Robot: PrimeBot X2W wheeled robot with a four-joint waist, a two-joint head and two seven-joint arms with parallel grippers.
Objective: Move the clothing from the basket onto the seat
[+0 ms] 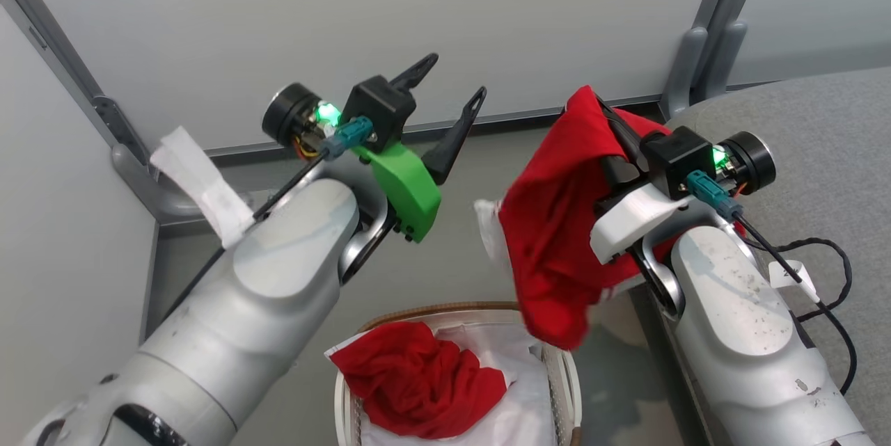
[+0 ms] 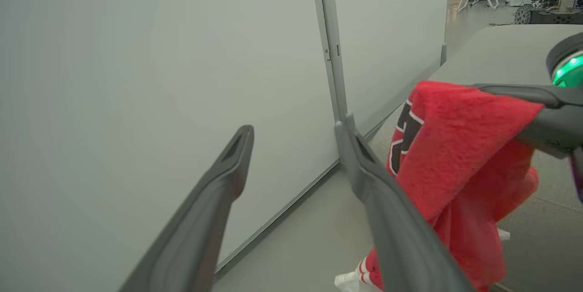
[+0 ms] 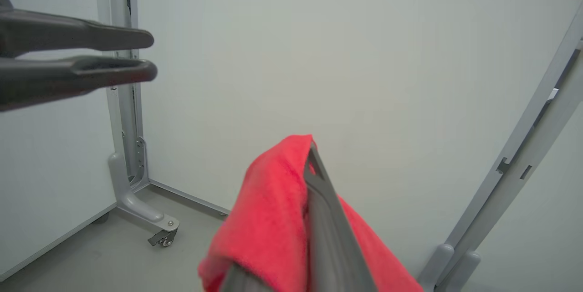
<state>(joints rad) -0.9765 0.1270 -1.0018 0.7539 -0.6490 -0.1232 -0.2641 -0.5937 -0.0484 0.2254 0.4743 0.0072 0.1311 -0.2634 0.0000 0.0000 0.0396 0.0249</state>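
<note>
My right gripper (image 1: 593,99) is shut on a bright red garment (image 1: 553,223), held up in the air above the basket's right side and close to the seat's edge. The cloth drapes over its fingers (image 3: 319,201). From the left wrist I see this garment (image 2: 460,160) with a black print and white-and-red striped trim at its bottom. A plain red garment (image 1: 418,376) lies in the cream basket (image 1: 445,309) on its white liner (image 1: 518,397). The left gripper (image 1: 456,77) hangs open and empty to the left of the held garment. The grey seat (image 1: 835,133) is at the right.
White partition panels (image 1: 348,14) with grey posts (image 1: 703,35) and a caster foot (image 3: 159,233) close off the back and left. A black cable (image 1: 828,272) lies on the seat beside my right forearm. The grey floor (image 1: 480,223) lies between the arms.
</note>
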